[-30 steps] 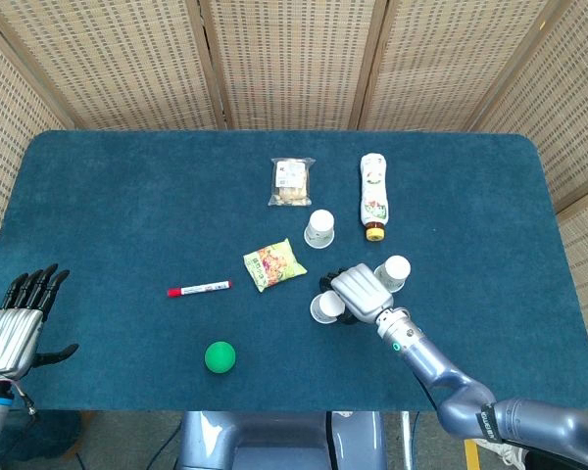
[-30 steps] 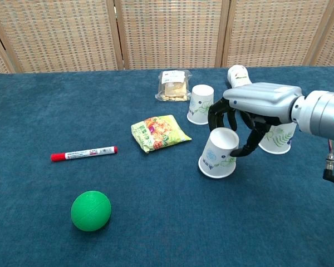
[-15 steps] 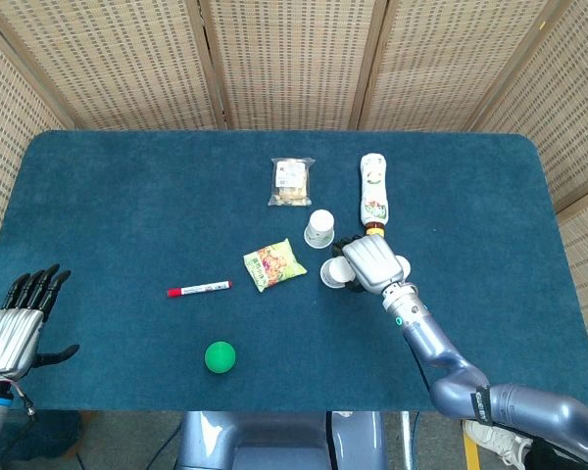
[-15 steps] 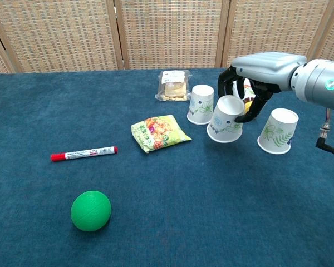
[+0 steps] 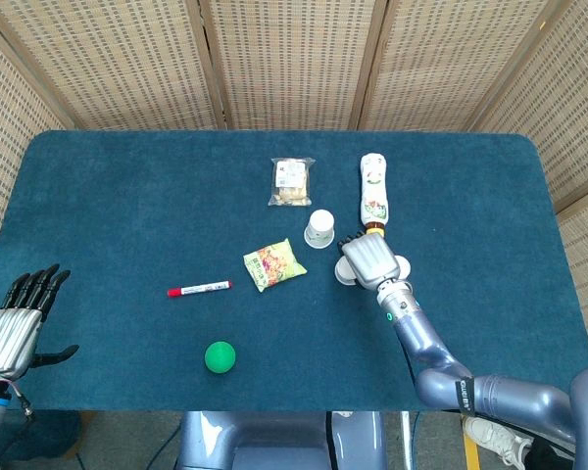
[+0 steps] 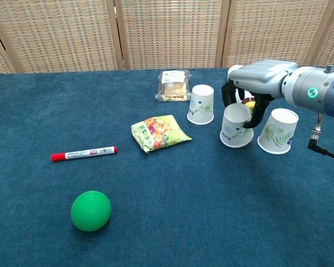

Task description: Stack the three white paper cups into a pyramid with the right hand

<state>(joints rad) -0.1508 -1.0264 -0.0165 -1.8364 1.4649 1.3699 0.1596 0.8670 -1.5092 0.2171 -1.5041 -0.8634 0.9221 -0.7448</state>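
Observation:
Three white paper cups with green leaf prints stand upside down in a row. The left cup (image 6: pixel 201 104) (image 5: pixel 319 228) and the right cup (image 6: pixel 278 130) (image 5: pixel 403 266) stand free. My right hand (image 6: pixel 251 83) (image 5: pixel 366 258) reaches over from above and grips the middle cup (image 6: pixel 236 125), fingers curled around its sides. The cup's rim looks to be at table level. In the head view the hand hides most of that cup (image 5: pixel 341 276). My left hand (image 5: pixel 15 318) hovers off the table's near left corner, holding nothing, fingers extended.
A yellow snack packet (image 6: pixel 161 132) lies left of the cups. A red marker (image 6: pixel 83 153) and a green ball (image 6: pixel 91 210) are further left and nearer. A biscuit bag (image 6: pixel 174 85) and a lying bottle (image 5: pixel 373 196) are behind the cups.
My right hand carried the middle cup from the near side toward the far side, lifted it, then lowered it upside down between the other two cups. The left hand stayed still.

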